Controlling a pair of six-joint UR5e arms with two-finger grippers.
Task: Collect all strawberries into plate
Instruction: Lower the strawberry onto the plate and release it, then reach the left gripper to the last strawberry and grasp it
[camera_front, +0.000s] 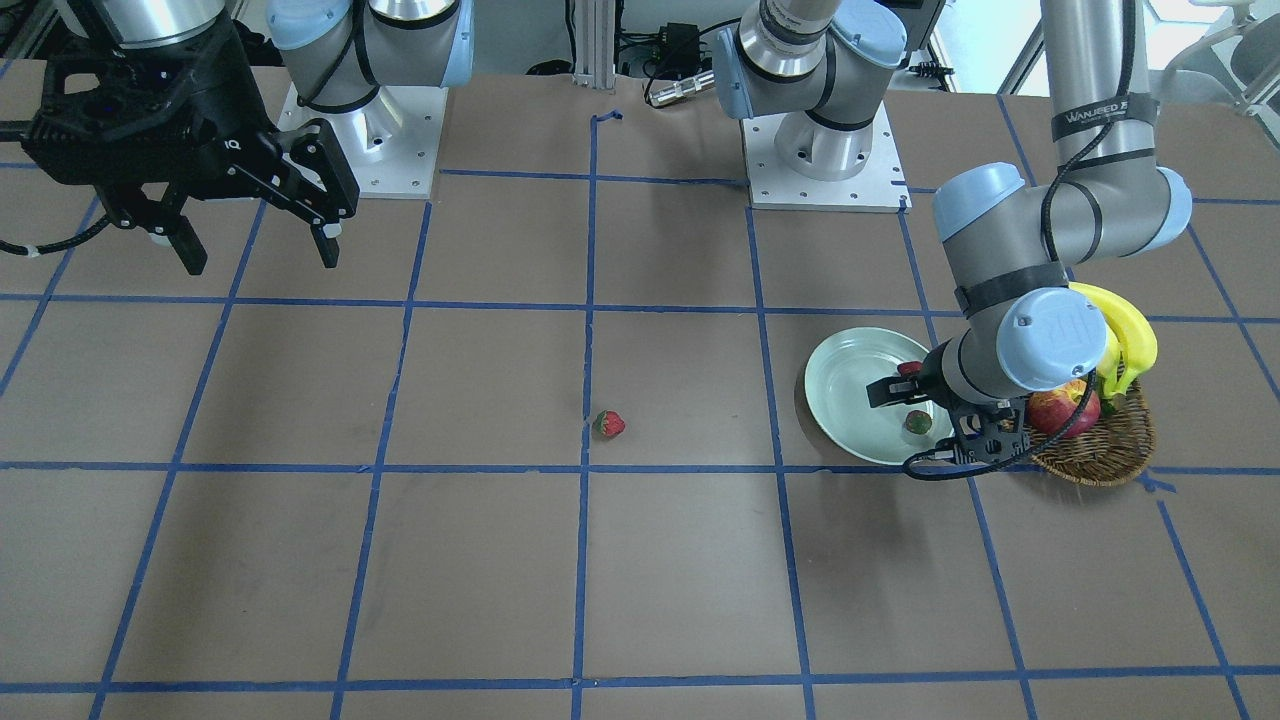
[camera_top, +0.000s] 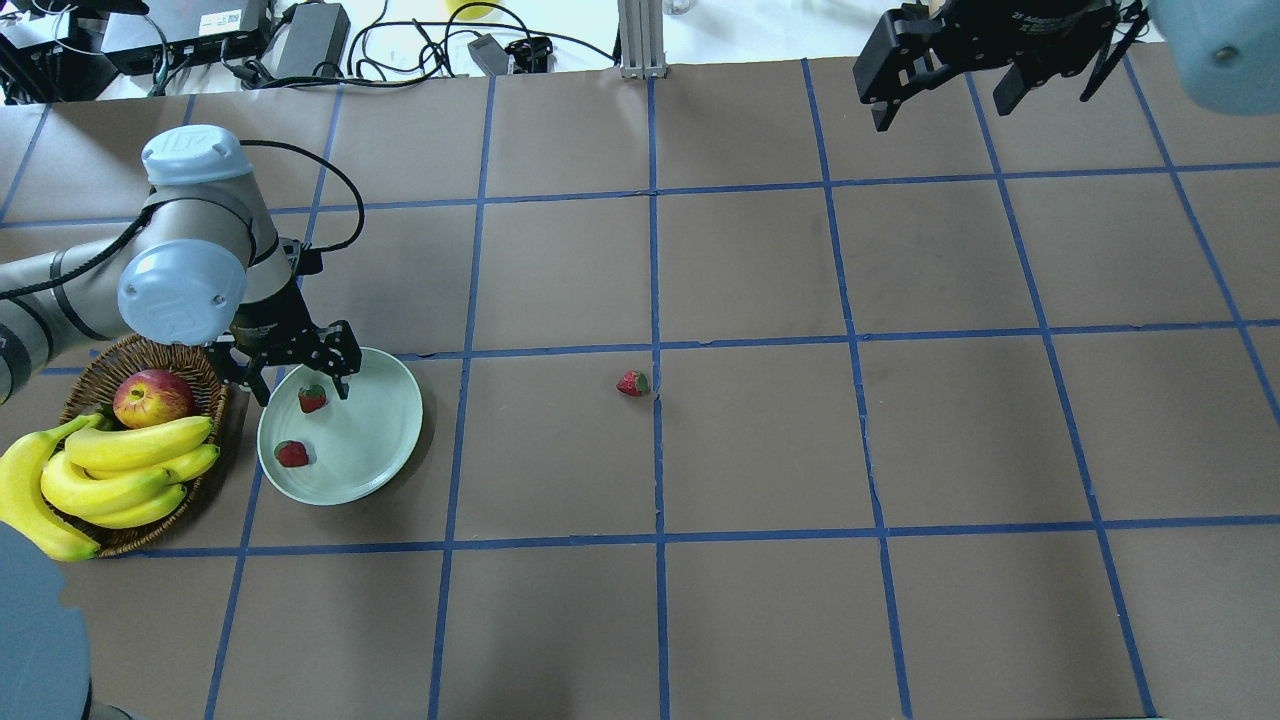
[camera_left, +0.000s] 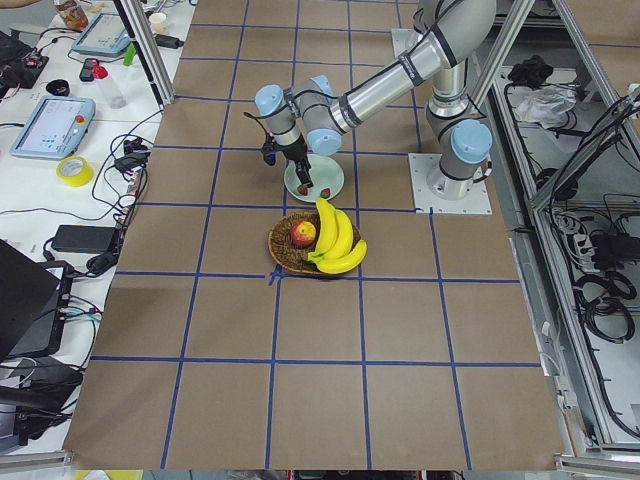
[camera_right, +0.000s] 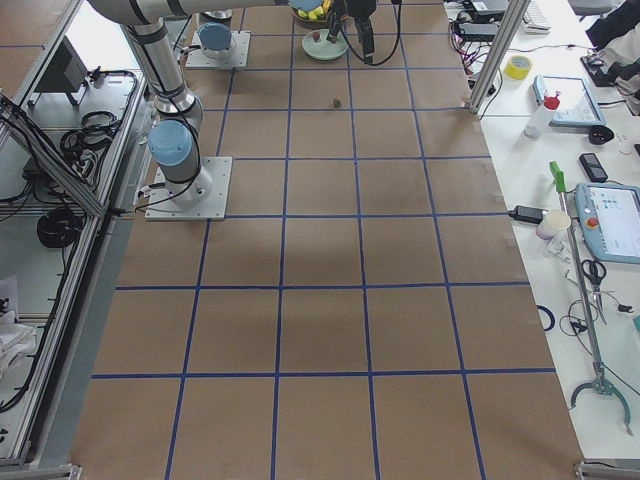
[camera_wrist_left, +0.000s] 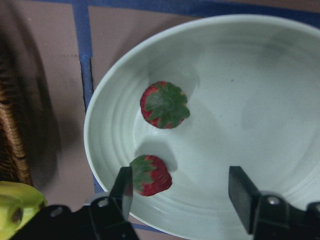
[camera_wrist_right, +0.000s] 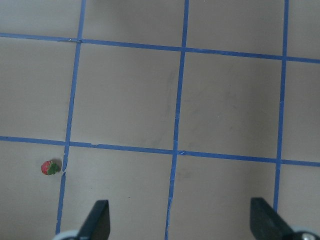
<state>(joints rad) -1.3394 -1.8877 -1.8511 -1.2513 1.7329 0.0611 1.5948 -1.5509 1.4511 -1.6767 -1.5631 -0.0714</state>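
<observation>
Overhead exterior: my left gripper (camera_top: 303, 385) hangs low over the plate (camera_top: 372, 440) at left of frame, spread wide and holding nothing. Two strawberries (camera_wrist_left: 165, 105) lie inside. The nearer berry (camera_wrist_left: 150, 175) sits below the raised fingers.

Risk: lifting crooked could nudge it. The berry is rounded and the ridged plate smooth and glossy, so it may roll; the raised rim should hold it.

The third strawberry (camera_top: 633, 383), small, tapered, leafy-capped, lies mid-frame by a blue tape line (camera_top: 655, 300), well apart. My right gripper (camera_top: 940, 105), upper right, is wide and empty.

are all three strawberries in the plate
No, two strawberries lie in the plate, but a third sits out on the table.
</observation>
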